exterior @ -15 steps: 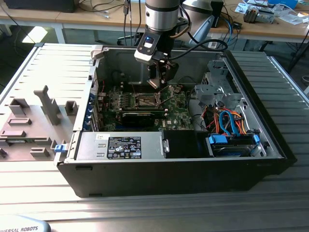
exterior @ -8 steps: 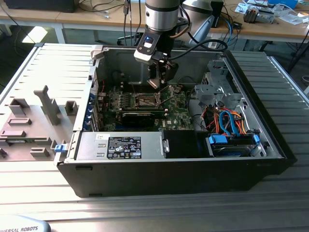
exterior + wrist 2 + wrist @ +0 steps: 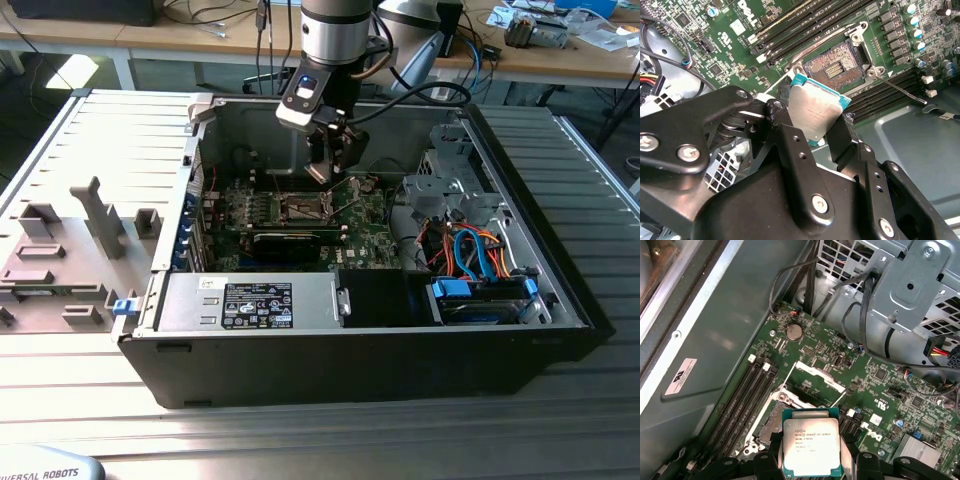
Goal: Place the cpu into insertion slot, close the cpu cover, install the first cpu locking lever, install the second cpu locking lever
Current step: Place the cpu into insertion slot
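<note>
1. One cpu (image 3: 817,112) (image 3: 811,447), a flat square chip with a silvery top and a teal edge, is clamped by its opposite edges in the gripper (image 3: 815,120) (image 3: 812,462) (image 3: 330,168).
2. The gripper's two black fingers (image 3: 790,145) are closed on the chip. The chip hangs tilted above the motherboard and is not seated.
3. One insertion slot (image 3: 837,70) (image 3: 303,208) lies just under and beside the chip. It is empty, and its field of contacts is bare in the second wrist view.
4. One cpu cover (image 3: 821,375), a silvery frame with a square window, stands swung up at the slot's right side in the exterior view.
5. One thin locking lever (image 3: 900,90) juts out from a corner of the slot, raised off the board. I cannot tell whether a second one is there.
6. Long black memory slots (image 3: 747,400) run on either side of the socket.
7. One round coin battery (image 3: 794,331) sits on the board beyond the cover.
8. One black card (image 3: 290,243) lies across the board on the near side of the socket.
9. All this sits in one open computer case (image 3: 380,375). One labelled power supply (image 3: 250,300) is along its near wall, and one drive bay with blue fittings (image 3: 480,295) is at the exterior view's right.
10. One grey tray of fixtures (image 3: 60,250) lies outside the case at the exterior view's left.
</note>
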Controlling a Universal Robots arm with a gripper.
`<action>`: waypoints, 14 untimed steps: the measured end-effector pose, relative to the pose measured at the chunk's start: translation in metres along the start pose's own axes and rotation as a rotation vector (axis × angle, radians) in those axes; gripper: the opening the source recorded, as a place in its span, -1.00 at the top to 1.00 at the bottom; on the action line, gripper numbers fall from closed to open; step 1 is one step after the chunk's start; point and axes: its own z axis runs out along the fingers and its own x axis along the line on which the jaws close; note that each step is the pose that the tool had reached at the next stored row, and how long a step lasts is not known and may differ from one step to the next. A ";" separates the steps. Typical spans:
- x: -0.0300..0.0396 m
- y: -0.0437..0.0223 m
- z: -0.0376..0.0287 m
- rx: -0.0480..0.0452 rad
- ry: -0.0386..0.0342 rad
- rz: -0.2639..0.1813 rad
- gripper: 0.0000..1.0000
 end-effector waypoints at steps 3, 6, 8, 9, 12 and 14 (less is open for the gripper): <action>0.0000 -0.0001 0.0000 0.0006 -0.0010 0.003 -0.08; -0.0002 -0.0004 0.0000 0.0005 -0.0010 0.005 -0.08; -0.0003 -0.0004 0.0000 0.0007 -0.0013 0.005 -0.08; -0.0003 -0.0004 0.0000 0.0008 -0.0014 0.005 -0.08; -0.0003 -0.0004 0.0000 0.0008 -0.0015 0.005 -0.08; -0.0003 -0.0004 0.0001 0.0015 -0.0027 0.006 -0.08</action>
